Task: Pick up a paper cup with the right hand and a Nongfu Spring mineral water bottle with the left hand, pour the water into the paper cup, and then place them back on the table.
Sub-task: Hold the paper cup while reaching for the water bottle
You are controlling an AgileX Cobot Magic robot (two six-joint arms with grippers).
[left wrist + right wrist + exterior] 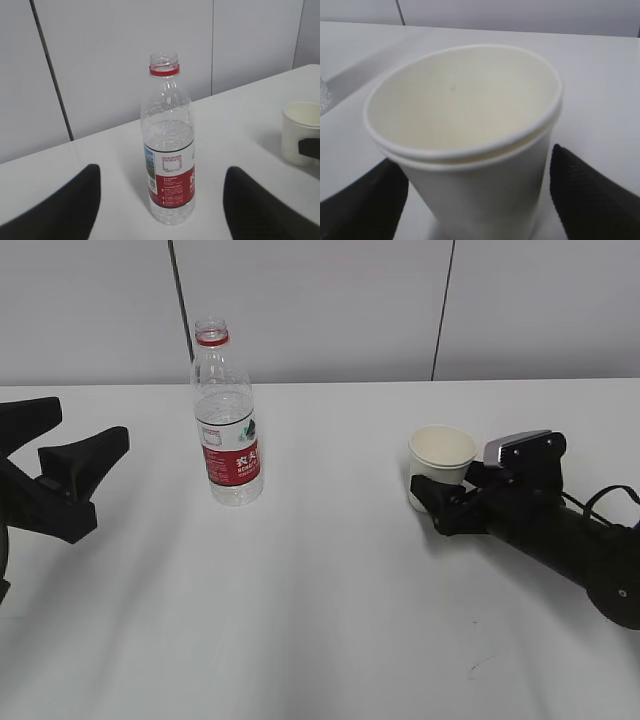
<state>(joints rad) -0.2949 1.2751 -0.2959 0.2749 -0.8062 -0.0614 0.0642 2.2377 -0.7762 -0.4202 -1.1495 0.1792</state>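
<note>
Right gripper (475, 195) spread around paper cup (470, 150) without clear contact, left gripper (160, 210) open, apart from upright uncapped bottle (168, 150) on worktop (330, 600).

The left hand (62, 478) is reaching in from the left edge of the exterior view, hovering above the surface, its two black fingers (65, 210) standing well apart with nothing between them. The right hand (450, 502) is lying low, stretched in from the right, its jaws spread wide with a grey-silver block on its wrist (520, 448).
</note>
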